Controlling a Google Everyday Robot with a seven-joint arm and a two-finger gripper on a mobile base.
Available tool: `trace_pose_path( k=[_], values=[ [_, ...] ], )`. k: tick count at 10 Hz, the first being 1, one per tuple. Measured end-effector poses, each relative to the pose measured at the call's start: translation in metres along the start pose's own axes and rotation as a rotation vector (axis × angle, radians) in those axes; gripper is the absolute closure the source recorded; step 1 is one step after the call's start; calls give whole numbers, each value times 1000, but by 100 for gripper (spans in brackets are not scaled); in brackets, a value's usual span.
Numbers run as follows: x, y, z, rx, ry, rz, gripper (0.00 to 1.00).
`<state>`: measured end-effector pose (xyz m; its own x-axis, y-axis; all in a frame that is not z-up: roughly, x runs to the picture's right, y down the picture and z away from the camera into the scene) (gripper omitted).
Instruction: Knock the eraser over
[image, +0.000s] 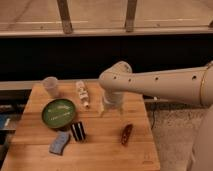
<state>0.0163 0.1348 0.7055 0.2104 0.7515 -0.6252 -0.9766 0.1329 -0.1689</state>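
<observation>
The gripper (111, 106) hangs over the bench's (100, 150) middle; it is part open; the eraser (78, 131) stands nearer the front, just beside the dish (58, 112), well apart from the gripper.

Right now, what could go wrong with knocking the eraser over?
1. The hand hangs over mid-table, up and to the right of the eraser. A sweep toward it starts close to the white bottle and could bump it.
2. The eraser sits close to the green dish and the blue-grey pad, so a wide push may shove those too.
3. The eraser is small, so a high pass may miss it.
</observation>
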Motion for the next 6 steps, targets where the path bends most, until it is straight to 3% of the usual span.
trace_pose_path(
  k=[4,6],
  values=[
    [62,50,25,17,113,-58,36],
    [75,63,37,9,155,-80,36]
  ],
)
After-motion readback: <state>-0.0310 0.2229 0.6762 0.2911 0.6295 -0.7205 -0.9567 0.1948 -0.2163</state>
